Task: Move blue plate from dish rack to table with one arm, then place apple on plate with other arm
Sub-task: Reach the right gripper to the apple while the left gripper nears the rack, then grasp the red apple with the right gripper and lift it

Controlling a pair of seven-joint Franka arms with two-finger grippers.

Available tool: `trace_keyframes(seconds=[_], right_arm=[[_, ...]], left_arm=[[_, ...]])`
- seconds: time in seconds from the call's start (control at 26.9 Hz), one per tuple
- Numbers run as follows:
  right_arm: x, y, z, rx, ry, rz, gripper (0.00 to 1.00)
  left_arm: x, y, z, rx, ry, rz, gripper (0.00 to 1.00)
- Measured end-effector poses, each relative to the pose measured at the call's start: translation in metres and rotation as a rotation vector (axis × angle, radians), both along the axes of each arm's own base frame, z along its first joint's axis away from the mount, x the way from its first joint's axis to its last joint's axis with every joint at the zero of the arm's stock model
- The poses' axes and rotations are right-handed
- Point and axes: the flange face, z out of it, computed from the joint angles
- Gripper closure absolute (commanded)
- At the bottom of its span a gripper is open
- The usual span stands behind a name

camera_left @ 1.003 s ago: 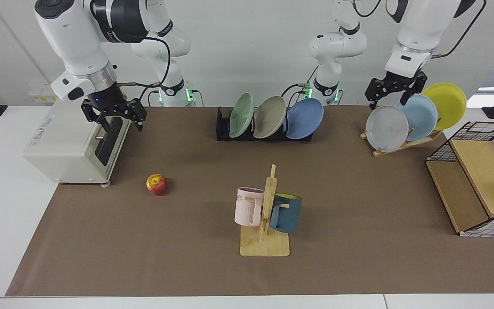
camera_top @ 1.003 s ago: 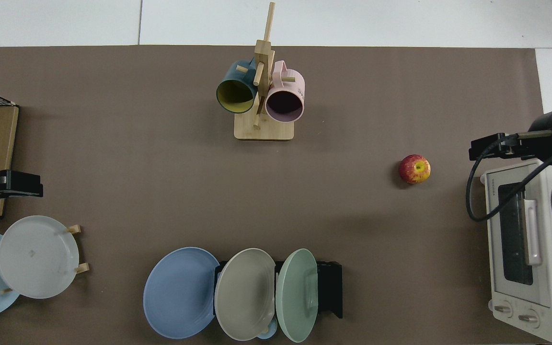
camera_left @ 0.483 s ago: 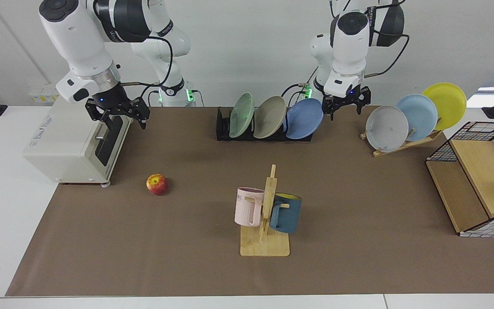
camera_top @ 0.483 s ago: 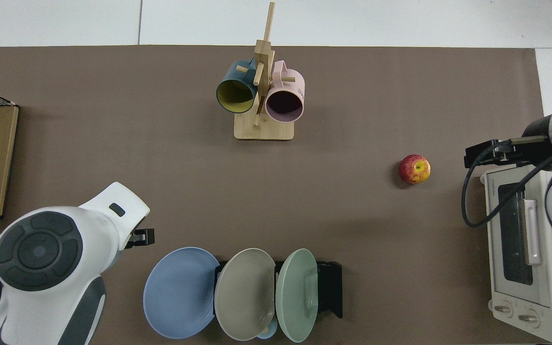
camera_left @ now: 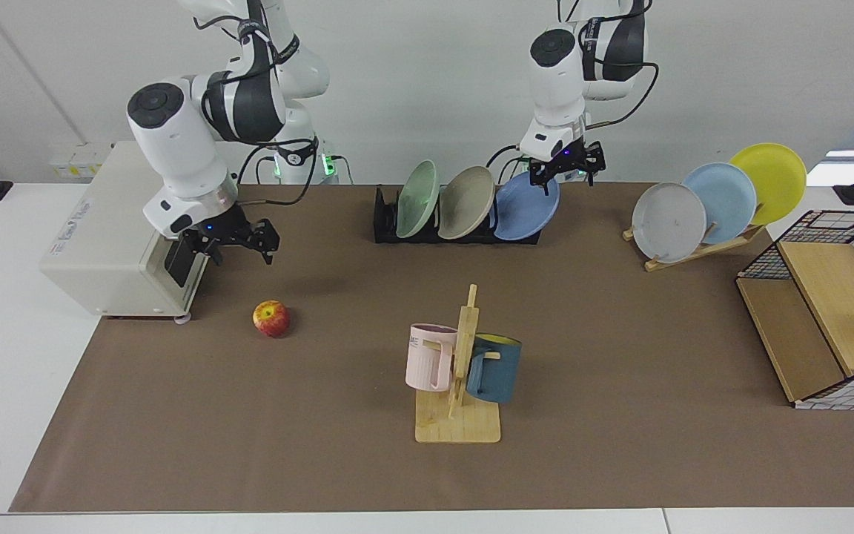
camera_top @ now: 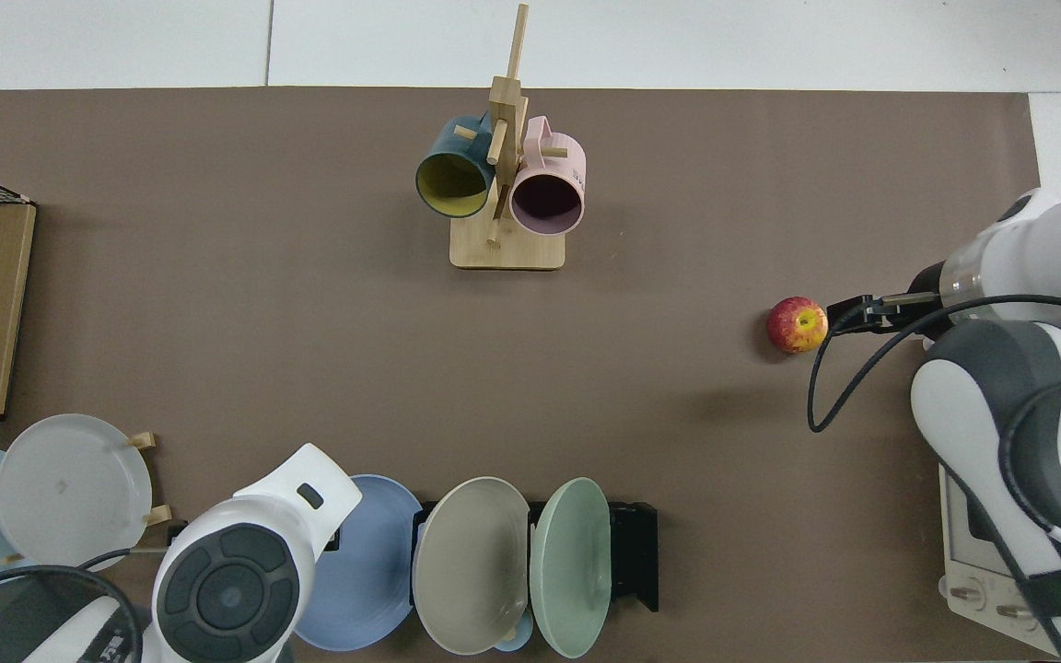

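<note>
The blue plate (camera_left: 527,208) leans at the end of the black dish rack (camera_left: 386,222), beside a beige and a pale green plate. My left gripper (camera_left: 566,176) hovers open just over the blue plate's top rim. In the top view that arm's body (camera_top: 236,571) covers the gripper and part of the blue plate (camera_top: 374,571). The apple (camera_left: 271,318) lies on the brown table (camera_left: 620,445) in front of the toaster oven. My right gripper (camera_left: 242,252) hangs open above the table, a little behind the apple. From above, the apple (camera_top: 797,324) sits right next to the right gripper (camera_top: 848,315).
A white toaster oven (camera_left: 112,237) stands beside the right arm. A wooden mug tree (camera_left: 460,371) with a pink and a dark blue mug stands mid-table. A wooden plate stand (camera_left: 694,215) holds grey, pale blue and yellow plates. A wire-and-wood shelf (camera_left: 820,311) sits at the table's end.
My left arm swung from the wooden plate stand over to the blue plate's rim. My right gripper came down from the toaster oven's top toward the apple.
</note>
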Motion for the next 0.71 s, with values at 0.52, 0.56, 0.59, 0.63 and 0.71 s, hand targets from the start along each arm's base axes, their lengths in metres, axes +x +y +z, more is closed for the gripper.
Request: trace_keyframes(seconds=[0.52,0.56,0.59,0.63,0.71], right_arm=[[0.022,0.003,-0.083,-0.001,-0.04,-0.007,0.0],[0.024,0.003,-0.089,-0.002,-0.04,-0.008,0.0],[0.025,0.003,-0.094,-0.002,-0.039,-0.009,0.0],[0.027,0.002,-0.1,-0.002,-0.037,-0.01,0.0],[0.029,0.002,-0.114,-0.003,-0.03,-0.011,0.0]], left_arm=[[-0.021,-0.002,-0.022,0.027,0.026,-0.029,0.0],[-0.024,-0.005,-0.027,0.031,0.028,-0.041,0.0],[-0.026,-0.007,-0.031,0.034,0.029,-0.051,0.0],[-0.028,-0.009,-0.035,0.035,0.03,-0.059,0.0],[-0.031,-0.01,-0.043,0.037,0.031,-0.068,0.0]])
